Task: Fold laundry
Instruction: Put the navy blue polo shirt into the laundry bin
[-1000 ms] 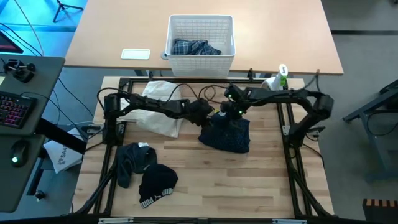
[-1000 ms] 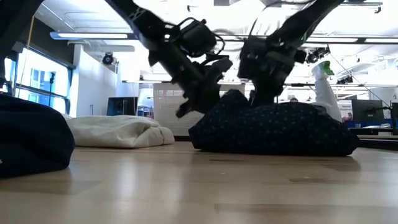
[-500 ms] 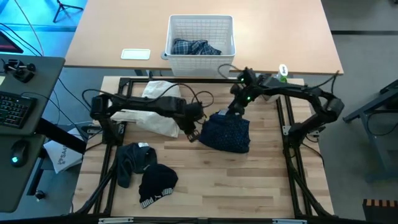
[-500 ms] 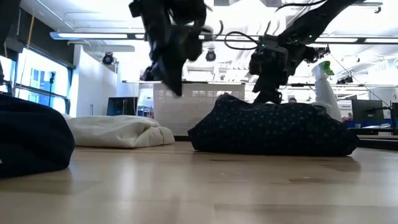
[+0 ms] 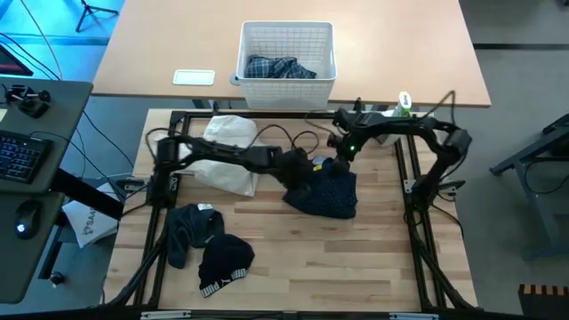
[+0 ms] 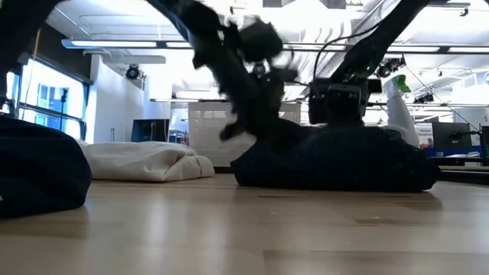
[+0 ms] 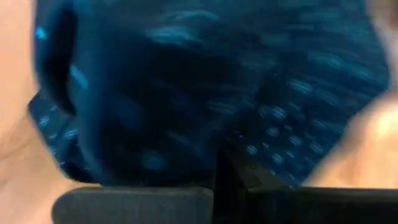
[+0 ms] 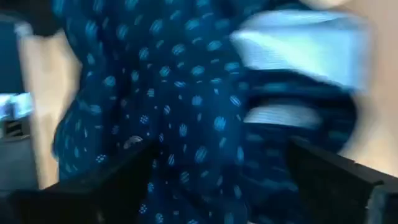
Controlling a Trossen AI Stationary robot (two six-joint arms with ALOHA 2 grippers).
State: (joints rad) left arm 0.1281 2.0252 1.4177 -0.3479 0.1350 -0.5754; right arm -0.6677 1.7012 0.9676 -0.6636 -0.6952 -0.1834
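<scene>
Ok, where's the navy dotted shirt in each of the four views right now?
High view: navy dotted shirt is bunched at table centre, between the left hand and the right hand.
Low view: dark mound right of centre.
Left wrist view: fills the picture, close up.
Right wrist view: fills most of it.
Shared landmark: the shirt's dot pattern; high and low views share the cream cloth.

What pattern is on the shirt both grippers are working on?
Navy shirt with small light dots all over, clearest in the right wrist view.
</scene>
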